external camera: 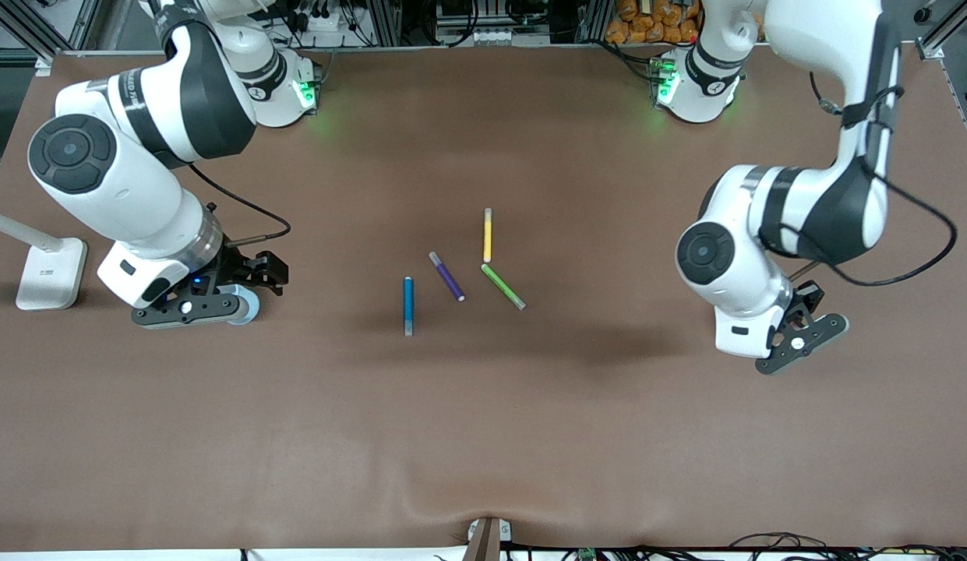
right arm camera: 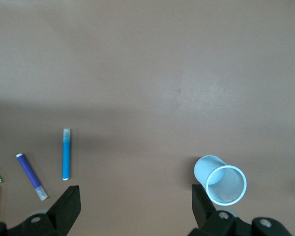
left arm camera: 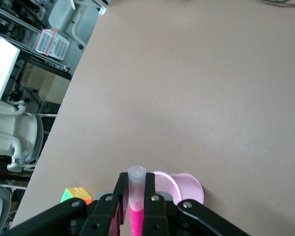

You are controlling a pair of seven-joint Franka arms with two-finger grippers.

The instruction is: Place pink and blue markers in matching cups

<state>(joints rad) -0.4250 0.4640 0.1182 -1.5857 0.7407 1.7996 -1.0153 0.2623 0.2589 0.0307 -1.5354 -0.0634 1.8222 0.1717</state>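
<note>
Left claw has your pink marker pinched upright between its shut fingers, grey tip up, with the pink cup just beside it on the tabletop near the left arm's end. In the front view that cup is hidden under the arm. You look to be at the drop step for pink: the next move calls for bringing the marker over the cup's mouth and letting go.

Right claw hangs spread wide and empty over the right arm's end, above the light blue cup. Your blue marker lies flat near the middle of the tabletop, well apart from that cup, so that fetch is not yet begun.

Beside the blue marker lie the purple marker, the yellow marker and the green marker; purple is the nearest, with a gap that should let your fingers in. Both cups sit well in from the tabletop edges. A white lamp base stands toward the right arm's end.
</note>
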